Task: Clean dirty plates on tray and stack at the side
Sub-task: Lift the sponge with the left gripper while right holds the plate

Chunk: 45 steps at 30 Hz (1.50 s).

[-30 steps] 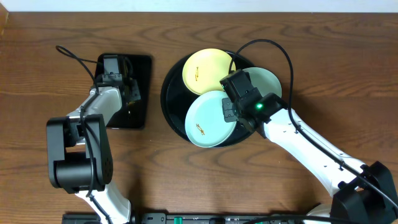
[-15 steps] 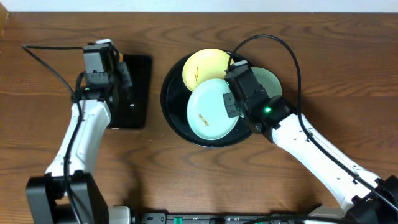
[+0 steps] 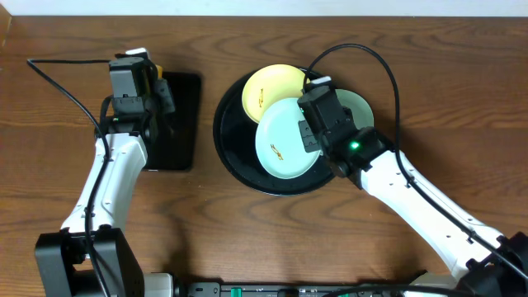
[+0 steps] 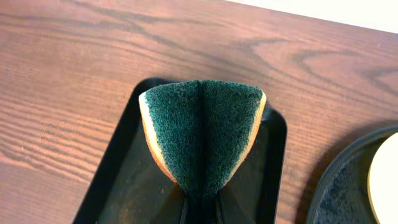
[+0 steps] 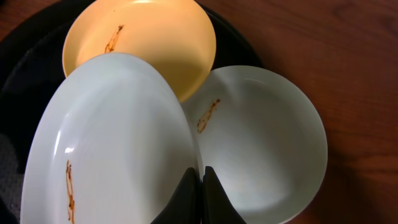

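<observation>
The round black tray (image 3: pixel 225 140) holds two smudged plates. My right gripper (image 3: pixel 307 134) is shut on the right rim of a mint plate (image 3: pixel 283 142), which is tilted and overlaps the yellow plate (image 3: pixel 271 85). The other mint plate (image 3: pixel 358 107) lies behind my right arm. In the right wrist view the gripper (image 5: pixel 200 173) pinches the held plate (image 5: pixel 118 137) beside the second mint plate (image 5: pixel 267 143) and the yellow plate (image 5: pixel 149 43). My left gripper (image 4: pixel 200 208) is shut on a folded green sponge (image 4: pixel 202 130) over the rectangular tray (image 4: pixel 121 180).
The small rectangular black tray (image 3: pixel 181 124) lies left of the round tray, under my left gripper (image 3: pixel 158 95). Bare wooden table (image 3: pixel 206 223) surrounds both trays. Cables arc behind each arm.
The right gripper has lifted the mint plate and carried it back and to the right, over the yellow plate's edge. The left arm swung up and stretched out with the sponge.
</observation>
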### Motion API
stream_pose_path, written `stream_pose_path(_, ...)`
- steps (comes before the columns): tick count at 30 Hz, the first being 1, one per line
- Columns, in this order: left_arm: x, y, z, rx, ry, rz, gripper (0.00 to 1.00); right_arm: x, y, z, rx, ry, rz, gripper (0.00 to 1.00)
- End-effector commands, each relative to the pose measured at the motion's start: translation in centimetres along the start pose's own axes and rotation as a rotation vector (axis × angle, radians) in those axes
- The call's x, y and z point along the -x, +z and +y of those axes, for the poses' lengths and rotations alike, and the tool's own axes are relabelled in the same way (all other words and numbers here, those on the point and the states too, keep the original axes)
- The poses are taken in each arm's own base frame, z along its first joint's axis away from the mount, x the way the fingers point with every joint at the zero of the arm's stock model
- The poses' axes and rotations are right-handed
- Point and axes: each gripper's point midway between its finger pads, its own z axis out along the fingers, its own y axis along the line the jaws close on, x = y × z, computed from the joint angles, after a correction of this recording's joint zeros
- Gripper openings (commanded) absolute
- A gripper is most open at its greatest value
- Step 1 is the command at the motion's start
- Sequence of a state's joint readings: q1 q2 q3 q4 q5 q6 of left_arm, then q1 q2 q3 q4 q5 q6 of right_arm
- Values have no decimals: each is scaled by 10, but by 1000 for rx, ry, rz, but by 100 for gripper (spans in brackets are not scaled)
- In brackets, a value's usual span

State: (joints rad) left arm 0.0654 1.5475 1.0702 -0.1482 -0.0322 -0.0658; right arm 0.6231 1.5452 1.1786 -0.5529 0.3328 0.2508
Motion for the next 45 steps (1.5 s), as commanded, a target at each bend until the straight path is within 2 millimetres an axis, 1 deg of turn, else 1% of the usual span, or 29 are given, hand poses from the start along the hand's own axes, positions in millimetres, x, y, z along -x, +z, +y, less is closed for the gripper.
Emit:
stream_pose_path(1,5,2,1,3,39,-28,7,-3,7,1,-17,-22,8,1)
stream_pose_path(3,19,3,5,26,55,-86,8,-4,11,3,-17,-24,11,1)
stream_pose_path(5,39,4,17,92,36,-172,7,-6,15,4,-19,-26,17,1)
stream_pose_path(7,51,1,18,94,4,-221,7,-7,16,4,-20,-28,21,1)
stream_pose_path(8,52,-3,13,61,-14,-220,7,-7,16,4,-20,-28,22,1)
stream_pose_path(10,45,-9,-6,-41,-27,-185,8,-7,16,4,-21,-28,21,1)
stream_pose_path(11,45,-11,-12,-69,-24,-184,7,-7,16,4,-20,-28,21,1)
stream_pose_path(12,48,-9,-11,-61,-24,-196,7,-7,16,4,-20,-28,21,1)
stream_pose_path(13,51,-7,-6,-30,-28,-212,7,-7,16,4,-20,-28,22,1)
stream_pose_path(15,53,0,13,72,-43,-230,8,-7,16,4,-21,-29,24,1)
stream_pose_path(16,50,1,17,92,-45,-219,8,-8,16,3,-22,-30,26,1)
stream_pose_path(18,39,3,17,92,-36,-173,8,-8,16,3,-23,-30,28,1)
stream_pose_path(21,31,9,25,128,-28,-146,7,-8,16,3,-22,-29,27,1)
stream_pose_path(22,28,10,22,112,-40,-135,8,-8,16,3,-22,-29,26,1)
stream_pose_path(25,23,10,-4,-31,-27,-106,7,-4,16,4,-19,-22,9,1)
stream_pose_path(26,23,10,-9,-62,-26,-104,8,0,16,5,-15,-16,-4,1)
stream_pose_path(29,21,8,-13,-87,-29,-96,7,13,17,5,-7,19,-54,1)
stream_pose_path(30,20,7,-15,-95,-27,-89,8,14,17,5,-7,25,-58,1)
stream_pose_path(31,19,6,-15,-97,-22,-84,7,14,17,4,-8,30,-58,1)
stream_pose_path(32,19,7,-10,-71,7,-86,7,14,17,3,-9,30,-56,1)
stream_pose_path(34,18,14,10,38,-1,-92,7,14,18,2,-12,33,-55,1)
stream_pose_path(35,17,15,12,45,-7,-86,7,14,18,1,-13,33,-54,1)
stream_pose_path(37,10,15,8,19,-2,-56,7,13,18,-1,-23,42,-54,1)
stream_pose_path(41,0,15,8,20,-5,-16,8,11,16,-19,-123,171,-62,1)
stream_pose_path(45,-9,15,-4,-49,-32,25,7,6,16,-24,-145,332,-56,1)
